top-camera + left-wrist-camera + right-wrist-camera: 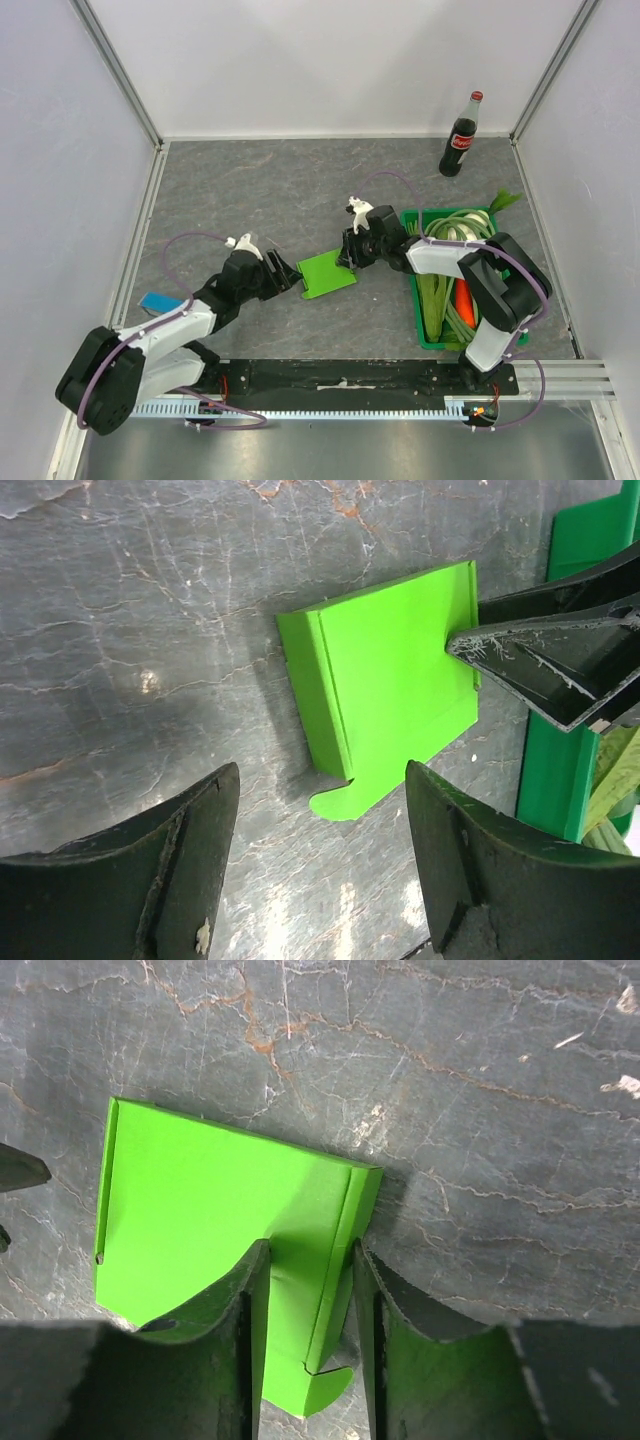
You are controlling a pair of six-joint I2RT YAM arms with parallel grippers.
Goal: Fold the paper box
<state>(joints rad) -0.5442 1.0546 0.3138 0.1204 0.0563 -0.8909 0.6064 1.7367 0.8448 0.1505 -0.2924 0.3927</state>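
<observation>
Furthest left, a small blue block (165,302) lies beside the left arm and takes no part in this. The left gripper (289,277) stands wide open with nothing in it, its fingers aimed at the near edge of the paper box (328,272), just short of touching. The box lies on the grey table (250,190) between the two arms: a narrow strip is creased along each side and a rounded tab sticks out at one corner. The right gripper (310,1250), about a third open, sits astride one side strip with its tips at the card, but no firm pinch shows. To its right are the vegetable crate (441,345) and a cola bottle (460,135). I judge the folding begun: side walls are raised but no tab is tucked
</observation>
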